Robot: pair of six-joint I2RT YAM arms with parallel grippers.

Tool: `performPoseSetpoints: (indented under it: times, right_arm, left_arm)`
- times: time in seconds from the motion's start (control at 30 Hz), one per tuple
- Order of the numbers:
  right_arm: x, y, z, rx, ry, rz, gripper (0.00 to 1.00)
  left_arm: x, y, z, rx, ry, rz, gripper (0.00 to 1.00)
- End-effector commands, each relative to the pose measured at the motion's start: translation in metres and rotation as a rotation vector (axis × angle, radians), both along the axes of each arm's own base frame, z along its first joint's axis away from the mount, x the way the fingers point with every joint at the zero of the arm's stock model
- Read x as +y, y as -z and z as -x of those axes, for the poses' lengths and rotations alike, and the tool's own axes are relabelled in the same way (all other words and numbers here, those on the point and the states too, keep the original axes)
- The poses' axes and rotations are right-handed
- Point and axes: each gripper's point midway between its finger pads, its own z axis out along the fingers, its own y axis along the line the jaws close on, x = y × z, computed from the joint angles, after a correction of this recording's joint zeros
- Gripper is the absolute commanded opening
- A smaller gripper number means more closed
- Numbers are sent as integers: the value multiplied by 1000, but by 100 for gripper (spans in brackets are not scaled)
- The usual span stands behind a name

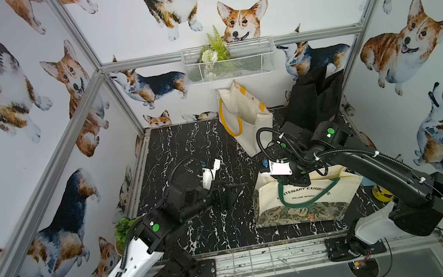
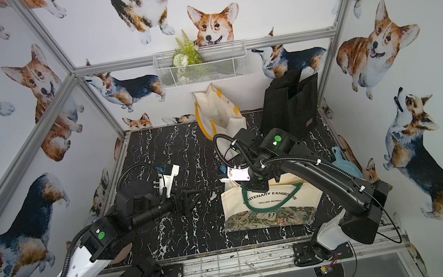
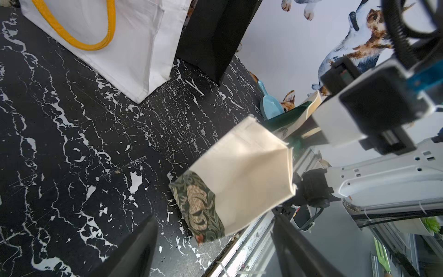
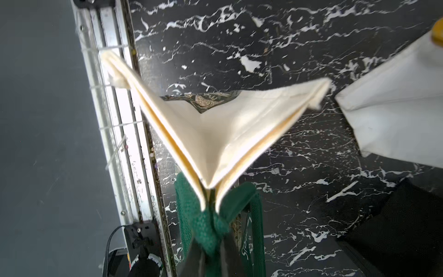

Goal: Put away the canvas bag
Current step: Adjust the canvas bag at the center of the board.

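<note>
Nearest the front edge, the right gripper (image 1: 294, 182) is clamped on the top of the canvas bag (image 1: 305, 201), but pickup isn't done yet. Beside it the left gripper (image 1: 235, 191) gapes empty; stowing farther back, perhaps by the yellow-handled bag (image 1: 244, 118), remains.

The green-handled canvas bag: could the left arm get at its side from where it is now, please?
Probably yes. The left arm faces the canvas bag side-on with open jaws, and only bare tabletop lies between them. The right arm holds the bag's top from above, clear of that path.
</note>
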Motion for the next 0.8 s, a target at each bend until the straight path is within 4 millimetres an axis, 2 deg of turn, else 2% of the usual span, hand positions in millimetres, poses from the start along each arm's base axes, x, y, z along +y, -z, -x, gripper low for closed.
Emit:
performPoseSetpoints:
  times: [0.0, 0.17, 0.23, 0.3, 0.37, 0.4, 0.47, 0.53, 0.63, 0.67, 0.77]
  right_arm:
    - [-4, 8, 12, 31, -46, 0, 0]
    - [-3, 21, 10, 78, 8, 47, 0]
    - [4, 26, 6, 102, 53, 46, 2]
    - [9, 25, 4, 94, 80, 12, 13]
    - [13, 24, 3, 89, 92, -20, 21]
    - [16, 22, 5, 96, 95, -42, 25]
    - [19, 19, 10, 120, 95, -73, 30]
    - [22, 19, 17, 157, 90, -89, 40]
    - [23, 15, 26, 190, 91, -109, 46]
    - [24, 9, 31, 202, 92, -132, 100]
    - [25, -6, 34, 202, 138, -186, 100]
  left_arm:
    - [-7, -3, 0, -14, 25, 33, 78]
    - [-9, 1, -1, -2, 28, 31, 78]
    - [-8, 2, -1, -3, 26, 31, 78]
    - [-6, 4, 1, 3, 26, 27, 78]
    - [-9, 15, 9, 56, 49, 43, 77]
    - [-10, 26, 11, 84, 55, 33, 76]
    - [-10, 39, 18, 114, 61, 25, 74]
    - [-6, 47, 28, 114, 54, 23, 73]
    - [-12, 68, 49, 140, 77, -6, 70]
    - [-15, 72, 55, 137, 91, -25, 70]
    - [-24, 80, 68, 99, 120, -83, 70]
